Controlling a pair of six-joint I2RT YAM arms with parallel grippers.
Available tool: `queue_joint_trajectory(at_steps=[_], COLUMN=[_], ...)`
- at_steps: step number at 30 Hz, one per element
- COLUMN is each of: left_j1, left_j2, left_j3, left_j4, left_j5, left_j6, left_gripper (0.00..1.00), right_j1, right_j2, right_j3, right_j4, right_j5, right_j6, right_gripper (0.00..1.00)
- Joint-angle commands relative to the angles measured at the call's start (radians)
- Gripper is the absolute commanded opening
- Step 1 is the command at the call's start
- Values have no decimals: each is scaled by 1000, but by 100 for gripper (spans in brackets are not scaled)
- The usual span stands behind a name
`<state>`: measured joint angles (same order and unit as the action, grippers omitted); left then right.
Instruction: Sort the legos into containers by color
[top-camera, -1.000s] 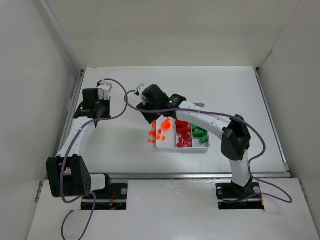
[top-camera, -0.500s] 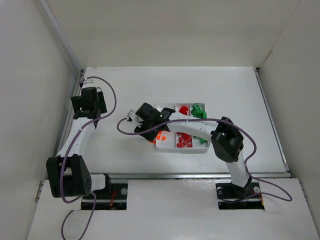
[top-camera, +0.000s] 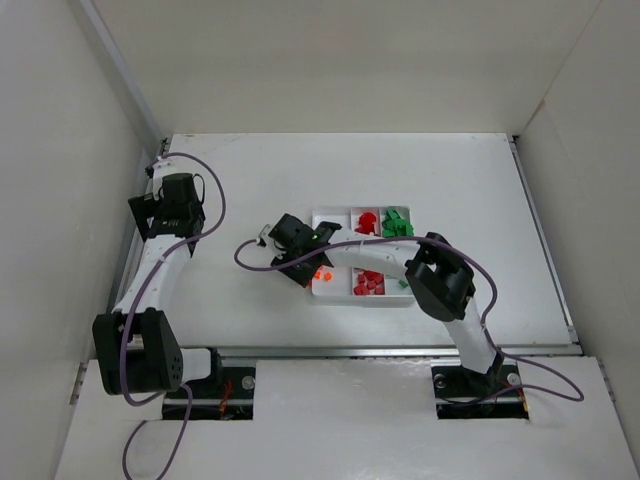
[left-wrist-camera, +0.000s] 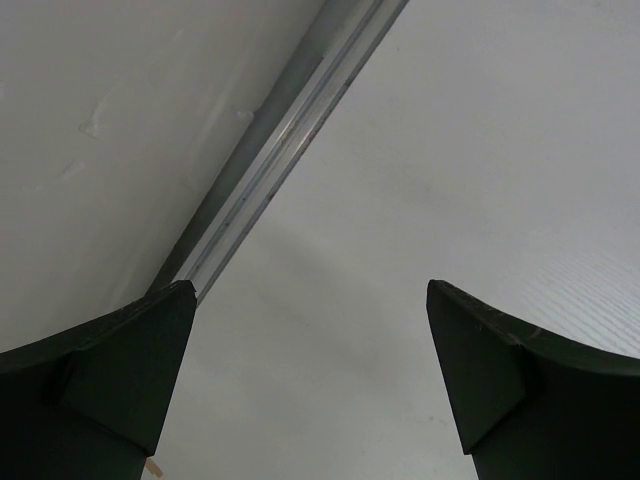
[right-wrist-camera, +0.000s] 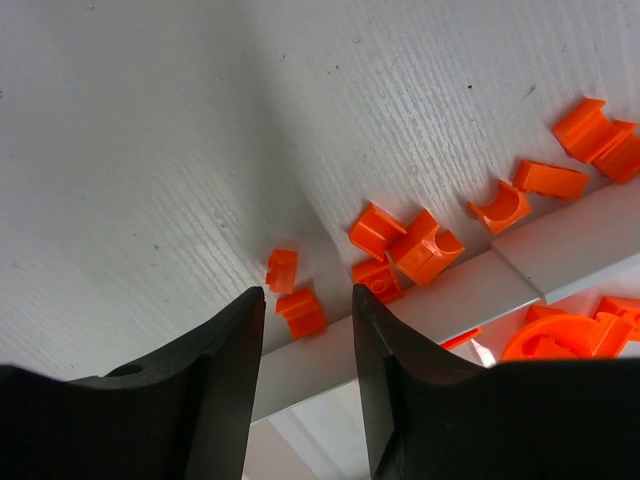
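1. Top external view: reaching the right tool (top-camera: 303, 266) down at the 9 o'clock edge of the white tray (top-camera: 332, 221), mid-bench (top-camera: 450, 180).
2. Right wrist view: straddling one orange brick (right-wrist-camera: 300, 312) with narrowly parted fingers (right-wrist-camera: 225, 380), not touching it, right beside the tray wall.
3. Showing more orange legos (right-wrist-camera: 420, 245) strewn along that wall toward 2 o'clock.
4. Top external view: showing red legos (top-camera: 368, 285) in the middle compartment and green legos (top-camera: 397, 222) at 3 o'clock.
5. Left wrist view: holding the left tool (left-wrist-camera: 310, 290) spread wide, gripping nothing, near the metal rail (left-wrist-camera: 290, 130) at the bench's 9 o'clock edge.

White table (top-camera: 450, 180); metal rail (left-wrist-camera: 272, 150) along white wall (left-wrist-camera: 100, 100).
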<state>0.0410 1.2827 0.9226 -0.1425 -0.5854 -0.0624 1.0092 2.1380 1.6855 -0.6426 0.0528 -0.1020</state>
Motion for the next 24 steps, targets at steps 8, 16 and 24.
queue_joint_trajectory(at_steps=[8,16,24], left_j1=[3,3,3], left_j2=[3,3,3], left_j3=[-11,-11,-21], left_j4=[41,41,50], left_j5=[-24,-14,-5], left_j6=[-17,-17,-8], left_gripper=[100,100,100], right_j1=[28,28,28], right_j2=[45,54,-16], right_j3=[31,31,52], right_j4=[35,35,64], right_j5=[25,25,18], right_j6=[42,51,91], right_gripper=[45,27,0])
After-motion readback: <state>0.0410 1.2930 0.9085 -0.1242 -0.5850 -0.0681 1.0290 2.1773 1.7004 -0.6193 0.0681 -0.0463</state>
